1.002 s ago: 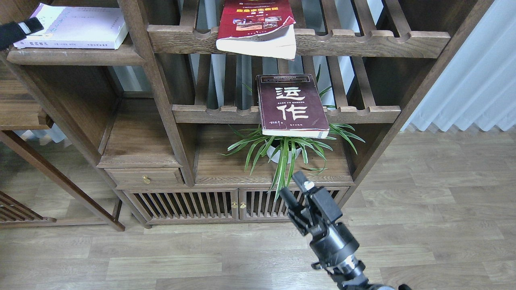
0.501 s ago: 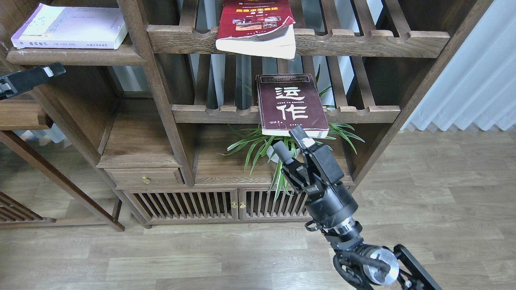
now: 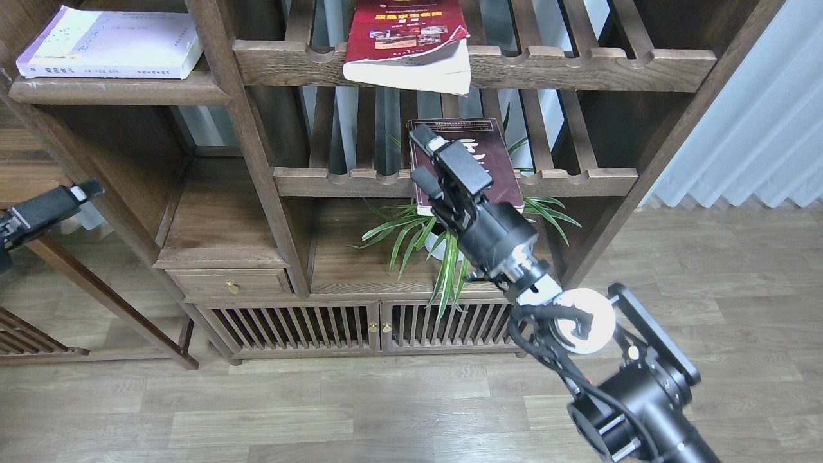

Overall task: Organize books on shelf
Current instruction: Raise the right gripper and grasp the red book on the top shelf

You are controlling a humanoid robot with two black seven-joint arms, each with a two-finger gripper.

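The right tool (image 3: 429, 154) sits over the left part of the maroon book (image 3: 500, 172), its fingers apart with one over the cover and one lower near the page edge; whether either touches the book cannot be told; this pose suits a pinch on the overhanging front edge. The maroon book lies flat on the lower slatted rack (image 3: 578, 182), its near end projecting past the notched rail, which leaves that edge free for a grip. The red book (image 3: 405, 38) lies on the upper slatted rack (image 3: 578, 61) and also overhangs, pages sagging below the rail. The pale book (image 3: 109, 45) lies flat on the shelf (image 3: 122, 90) at upper left, the likely destination for the other two; two books are judged not yet moved. The left tool (image 3: 80, 191) hangs low at the left edge, well apart from all books; its fingers cannot be told apart, so its state cannot be told. A potted plant (image 3: 450, 238) stands below the maroon book on the cabinet top (image 3: 360, 267); its leaves could snag a lowered arm. Wood-plank flooring (image 3: 321, 399) and a pale curtain (image 3: 759, 116) surround the unit.
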